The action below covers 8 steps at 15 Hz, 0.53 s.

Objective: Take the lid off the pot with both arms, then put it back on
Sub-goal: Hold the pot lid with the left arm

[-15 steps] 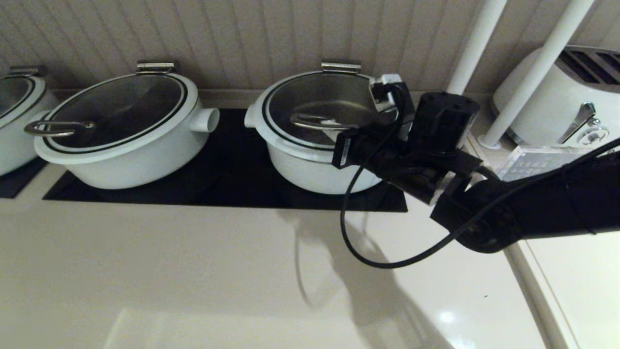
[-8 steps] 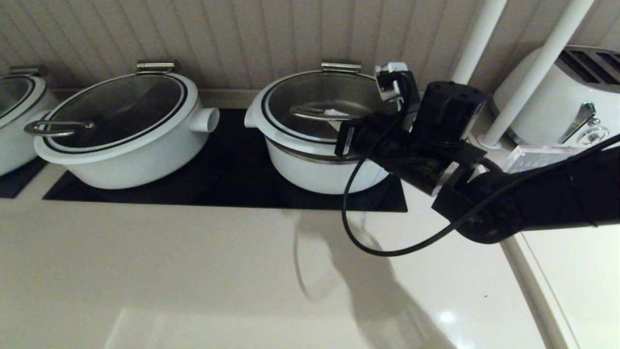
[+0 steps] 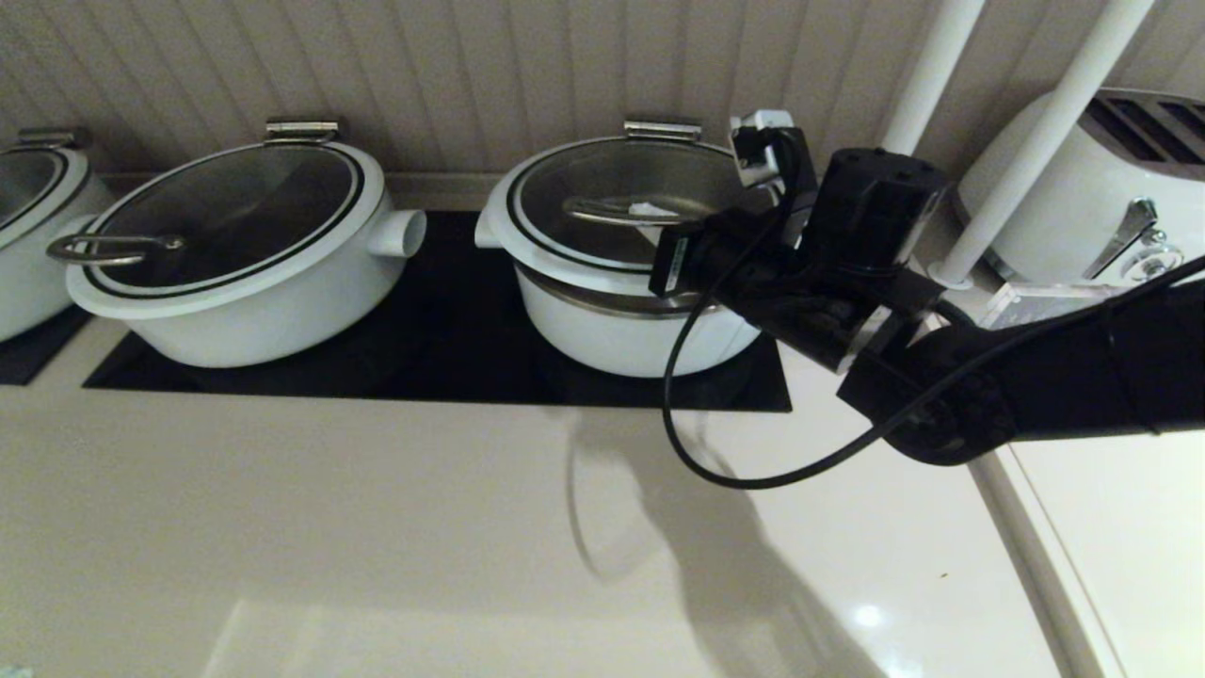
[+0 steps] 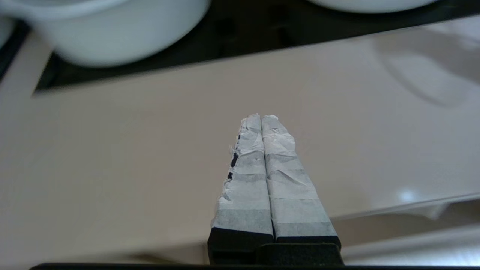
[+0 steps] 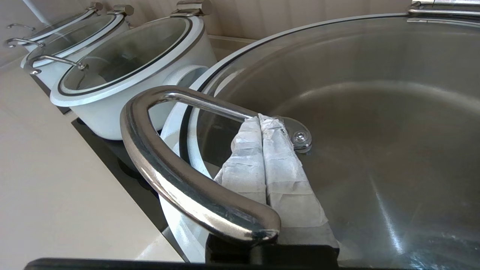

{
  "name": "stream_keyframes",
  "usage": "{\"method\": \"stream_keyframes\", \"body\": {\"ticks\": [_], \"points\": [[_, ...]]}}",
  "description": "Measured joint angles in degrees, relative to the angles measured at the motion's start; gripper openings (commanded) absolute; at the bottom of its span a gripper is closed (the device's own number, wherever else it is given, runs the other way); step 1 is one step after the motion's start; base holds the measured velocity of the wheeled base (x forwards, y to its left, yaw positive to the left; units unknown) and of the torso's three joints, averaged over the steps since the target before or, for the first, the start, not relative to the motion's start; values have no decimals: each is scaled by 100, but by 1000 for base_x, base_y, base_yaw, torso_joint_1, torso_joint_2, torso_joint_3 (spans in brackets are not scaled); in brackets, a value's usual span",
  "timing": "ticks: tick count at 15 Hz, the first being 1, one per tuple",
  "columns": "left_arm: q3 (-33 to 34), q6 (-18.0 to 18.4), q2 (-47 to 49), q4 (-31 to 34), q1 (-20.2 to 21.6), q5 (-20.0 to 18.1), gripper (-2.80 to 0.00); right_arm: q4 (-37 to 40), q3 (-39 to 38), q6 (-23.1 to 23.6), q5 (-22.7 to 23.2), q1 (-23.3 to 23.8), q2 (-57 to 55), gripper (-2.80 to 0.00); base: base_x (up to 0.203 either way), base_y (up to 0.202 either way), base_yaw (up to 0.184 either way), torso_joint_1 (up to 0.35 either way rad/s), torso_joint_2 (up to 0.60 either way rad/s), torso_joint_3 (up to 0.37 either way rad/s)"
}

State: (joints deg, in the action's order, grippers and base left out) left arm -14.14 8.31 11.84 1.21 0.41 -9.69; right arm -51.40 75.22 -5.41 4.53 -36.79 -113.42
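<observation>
The pot [image 3: 621, 334] stands on the black hob at centre right. Its glass lid [image 3: 602, 174] is tilted up at the front on its rear hinge [image 3: 662, 128], so a steel band of the pot's rim shows below it. My right gripper [image 3: 650, 209] is shut, its white-taped fingers hooked under the lid's steel loop handle [image 3: 612, 212]. In the right wrist view the gripper [image 5: 261, 119] lies under the handle [image 5: 180, 180], with nothing between the fingers, above the lid's glass [image 5: 356, 112]. My left gripper [image 4: 261, 117] is shut and empty above the beige counter, out of the head view.
A wider white pot [image 3: 235, 254] with a dark lid sits to the left, and another pot [image 3: 28, 226] at the far left. A white toaster [image 3: 1101, 188] and two white poles [image 3: 927, 75] stand at the right. The beige counter [image 3: 377, 527] lies in front.
The right gripper has risen with the loop handle, and the lid's front edge has lifted off the pot, uncovering the steel rim. The pot has not moved.
</observation>
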Motion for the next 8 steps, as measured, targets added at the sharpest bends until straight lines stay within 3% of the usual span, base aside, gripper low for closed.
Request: {"method": "stream_keyframes", "body": {"ticks": [5,8], "points": [[-1296,784,1993,-366,-45,-696,-280,4,27,1,-7,-2,5,-280,0,0,0,0,0,0],[-1667,1004,2856,-587,-670,-918,-280,10,130,-3,-10,-2,2,-280,0,0,0,0,0,0]]}}
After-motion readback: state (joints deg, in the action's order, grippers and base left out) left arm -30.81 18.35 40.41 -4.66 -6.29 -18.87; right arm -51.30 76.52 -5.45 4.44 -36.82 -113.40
